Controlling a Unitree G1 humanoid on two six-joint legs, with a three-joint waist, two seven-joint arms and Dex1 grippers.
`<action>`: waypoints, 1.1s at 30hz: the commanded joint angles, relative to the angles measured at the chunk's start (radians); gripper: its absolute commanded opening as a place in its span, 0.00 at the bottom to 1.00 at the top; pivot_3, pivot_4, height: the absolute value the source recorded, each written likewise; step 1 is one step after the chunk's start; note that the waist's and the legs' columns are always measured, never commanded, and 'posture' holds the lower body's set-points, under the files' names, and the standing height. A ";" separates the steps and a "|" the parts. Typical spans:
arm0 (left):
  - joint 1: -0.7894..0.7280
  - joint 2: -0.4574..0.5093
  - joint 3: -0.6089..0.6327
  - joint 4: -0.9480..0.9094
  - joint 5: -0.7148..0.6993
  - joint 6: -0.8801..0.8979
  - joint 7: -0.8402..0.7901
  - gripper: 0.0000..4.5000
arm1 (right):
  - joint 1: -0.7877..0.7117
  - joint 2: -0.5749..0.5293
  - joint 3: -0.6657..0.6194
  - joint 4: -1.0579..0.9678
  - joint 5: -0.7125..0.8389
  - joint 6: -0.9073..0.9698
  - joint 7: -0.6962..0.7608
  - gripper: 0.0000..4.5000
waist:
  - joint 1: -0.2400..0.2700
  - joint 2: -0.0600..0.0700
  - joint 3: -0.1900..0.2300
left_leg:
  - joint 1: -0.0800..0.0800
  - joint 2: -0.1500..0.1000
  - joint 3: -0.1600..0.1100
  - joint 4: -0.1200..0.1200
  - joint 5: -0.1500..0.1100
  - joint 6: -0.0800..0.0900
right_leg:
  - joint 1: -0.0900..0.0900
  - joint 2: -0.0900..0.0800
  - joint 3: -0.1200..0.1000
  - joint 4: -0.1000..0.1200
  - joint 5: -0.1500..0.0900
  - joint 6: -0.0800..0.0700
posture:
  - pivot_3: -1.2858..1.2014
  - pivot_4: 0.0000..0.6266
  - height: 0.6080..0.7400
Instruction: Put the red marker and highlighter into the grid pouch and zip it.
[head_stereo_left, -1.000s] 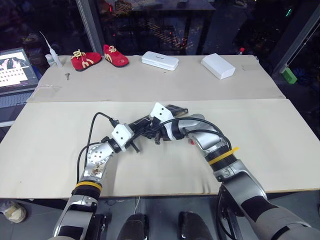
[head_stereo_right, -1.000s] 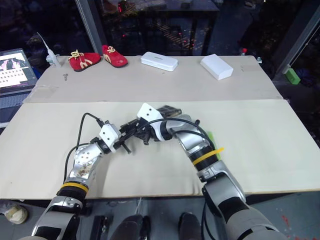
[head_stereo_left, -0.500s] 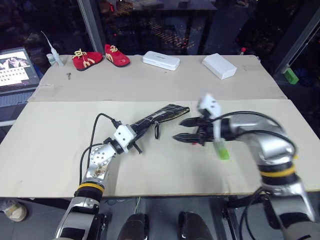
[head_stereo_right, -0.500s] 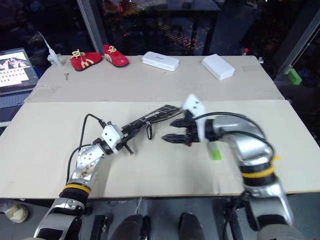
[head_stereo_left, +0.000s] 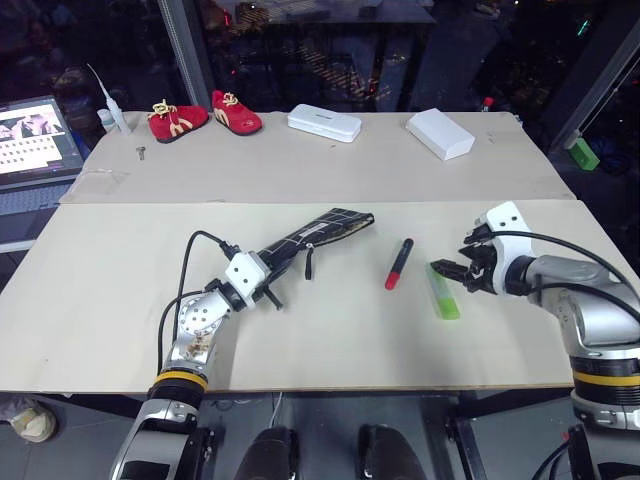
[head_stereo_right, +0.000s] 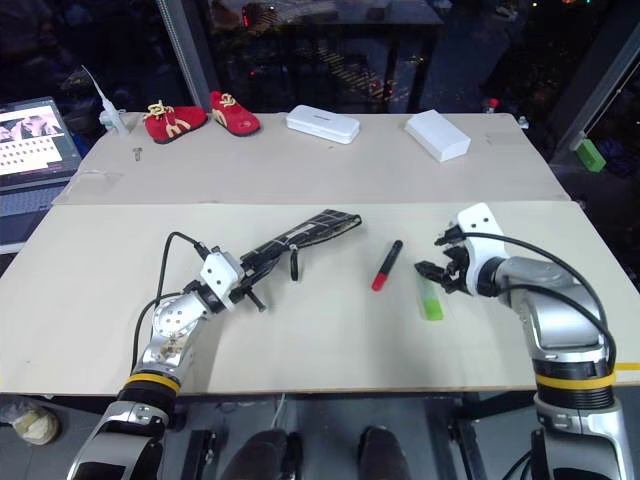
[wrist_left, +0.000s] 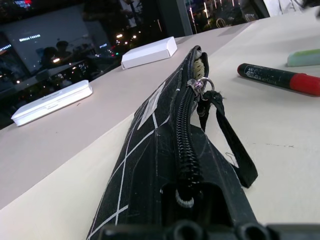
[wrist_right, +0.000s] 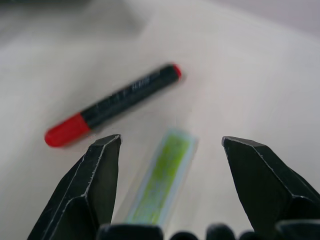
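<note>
The grid pouch (head_stereo_left: 322, 231) is held slanted above the near board, black with white lines. My left gripper (head_stereo_left: 262, 277) is shut on its near end. In the left wrist view the zipper runs up the pouch (wrist_left: 165, 150), with the pull loop (wrist_left: 201, 88) near the far end. To the right of the pouch, the red marker (head_stereo_left: 399, 263) lies flat on the board, and the pale green highlighter (head_stereo_left: 444, 293) lies just to its right. My right gripper (head_stereo_left: 462, 272) hovers open by the highlighter's far end. Between its fingers, the right wrist view shows the highlighter (wrist_right: 162, 177) and marker (wrist_right: 112, 105).
Two red shoes (head_stereo_left: 205, 112) and two white boxes (head_stereo_left: 322, 122) (head_stereo_left: 439, 132) stand on the far board. A laptop (head_stereo_left: 35, 135) sits at the far left and a small green block (head_stereo_left: 578, 152) off the table's right. A seam (head_stereo_left: 150, 202) splits the two boards.
My right gripper has swung right, away from the pouch, and opened; it now hovers at the highlighter. The marker now lies uncovered on the board. The left gripper and pouch stayed put.
</note>
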 joint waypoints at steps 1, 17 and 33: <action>-0.023 -0.008 0.012 -0.003 -0.030 -0.010 0.001 0.00 | 0.001 0.011 -0.029 -0.012 0.013 0.013 -0.042 0.80 | 0.001 0.000 0.000 | 0.000 0.000 0.000 0.000 0.000 0.000 | 0.000 0.000 0.000 0.000 0.000 0.000 | 0.52 0.24 1.00; -0.017 -0.016 0.014 -0.019 -0.035 0.000 0.014 0.00 | 0.169 0.071 0.058 -0.015 0.000 0.003 -0.129 0.75 | 0.003 -0.001 -0.001 | 0.002 0.000 -0.001 0.000 0.000 0.000 | 0.003 0.001 0.000 0.000 0.000 0.000 | 0.52 0.24 1.00; -0.008 -0.009 0.006 -0.081 -0.049 0.044 -0.002 0.00 | 0.012 0.032 -0.002 0.102 -0.036 -0.342 -0.120 0.23 | 0.001 -0.003 -0.002 | 0.011 0.000 -0.001 0.001 -0.001 0.001 | 0.014 0.000 0.000 -0.002 -0.002 0.002 | 0.52 0.24 1.00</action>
